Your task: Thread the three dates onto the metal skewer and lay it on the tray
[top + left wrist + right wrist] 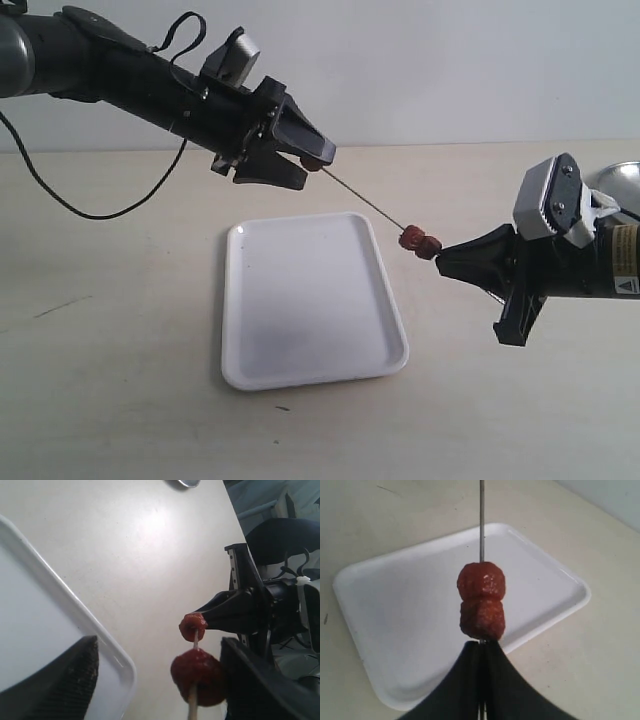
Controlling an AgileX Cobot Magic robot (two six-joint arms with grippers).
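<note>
Right gripper [445,258]: fingers pressed fully together, clamped on one end of the metal skewer [365,200]. The rod comes straight out from between the fingertips and slopes up toward the left gripper [313,167].

Two dates [481,602] are threaded on the skewer just ahead of the right gripper's fingertips. They touch each other, and the nearer one sits against the fingertips.

Left gripper: jaws spread wide, holding nothing. The skewer's other end passes between its fingers [65,680], carrying the third date [197,676]. This date lies inside the open jaws, close against one finger and well apart from the other. Whether it actually touches the near finger cannot be confirmed. A bare stretch of rod separates it from the pair at the right gripper.

Tray [240,330]: flat on the table [110,400], below the skewer and between the two grippers, nothing on it. No gripper touches it.

A round metal dish [622,175] sits behind the right gripper's arm, at the edge of the exterior view.
</note>
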